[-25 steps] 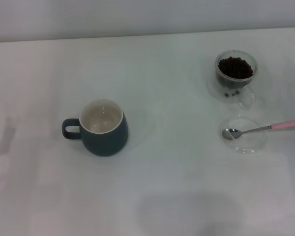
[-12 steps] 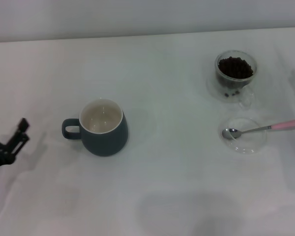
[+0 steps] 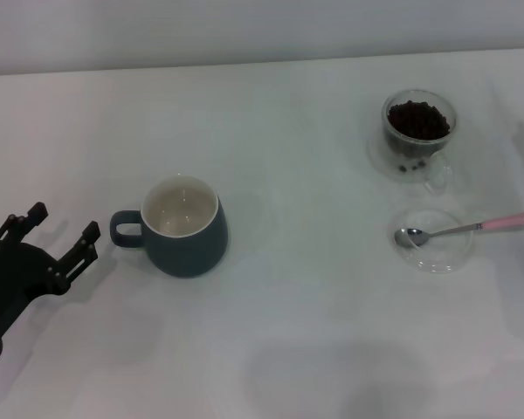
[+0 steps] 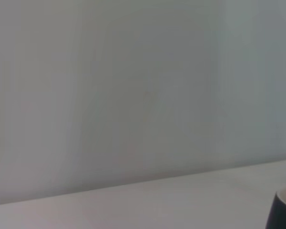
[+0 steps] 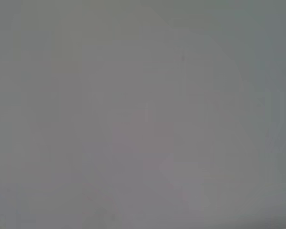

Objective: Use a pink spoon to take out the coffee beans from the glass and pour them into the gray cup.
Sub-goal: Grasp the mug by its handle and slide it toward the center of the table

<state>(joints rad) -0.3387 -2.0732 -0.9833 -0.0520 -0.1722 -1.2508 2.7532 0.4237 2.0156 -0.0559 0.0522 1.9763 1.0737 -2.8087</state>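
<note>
The gray cup (image 3: 185,227) stands upright left of the table's middle, empty, its handle toward my left gripper (image 3: 63,229). That gripper is open, low at the left edge, a short way from the handle and not touching it. A dark edge of the cup shows in the left wrist view (image 4: 282,212). The glass (image 3: 418,133) with coffee beans (image 3: 417,120) stands at the back right. The pink spoon (image 3: 467,229) lies just in front of it, its bowl in a shallow clear dish (image 3: 434,239) and its pink handle pointing right. My right gripper is out of view.
The white table (image 3: 314,332) runs back to a pale wall (image 3: 244,26). The right wrist view shows only a plain grey surface.
My left gripper has come into the head view from the left edge and moved right toward the cup's handle. The cup, glass and spoon have not moved.
</note>
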